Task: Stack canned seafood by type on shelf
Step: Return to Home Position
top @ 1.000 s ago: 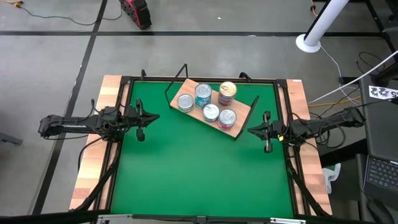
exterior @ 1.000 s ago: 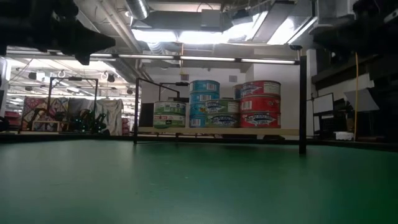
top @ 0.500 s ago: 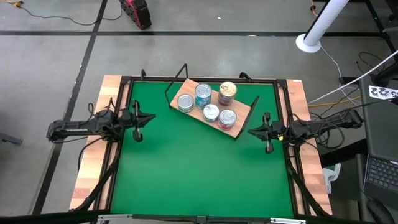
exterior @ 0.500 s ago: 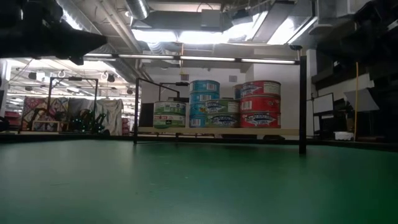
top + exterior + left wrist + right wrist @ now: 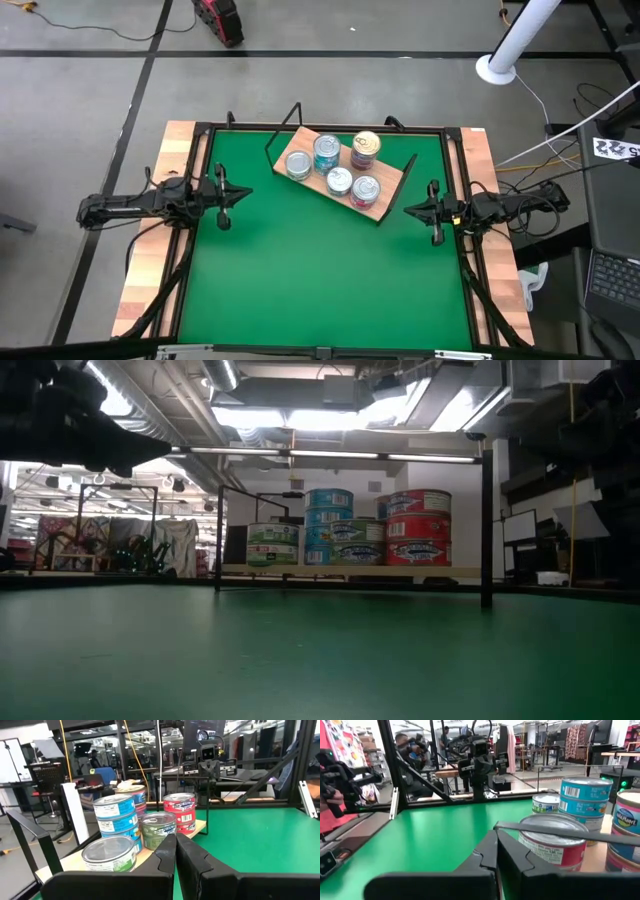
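Observation:
The wooden shelf (image 5: 383,207) stands slanted at the table's far middle on black wire supports. Several tins stand on it in single tins and short stacks: a green-labelled tin (image 5: 273,545), a teal stack (image 5: 329,525) and a red stack (image 5: 418,527); one stack is gold-topped (image 5: 366,145). My left gripper (image 5: 244,192) is shut and empty above the mat, left of the shelf; it also shows in its wrist view (image 5: 176,845). My right gripper (image 5: 405,211) is shut and empty just right of the shelf's right end; it also shows in its wrist view (image 5: 496,840).
The green mat (image 5: 320,270) lies bare on the near side of the shelf. A black frame (image 5: 450,135) runs around the mat, with wooden strips at both sides. A black wire support (image 5: 555,831) of the shelf crosses close before my right gripper.
My left gripper has drawn back a little toward the table's left edge, and my right gripper a little toward the right edge. Both have stayed shut. The tins and the shelf have not moved.

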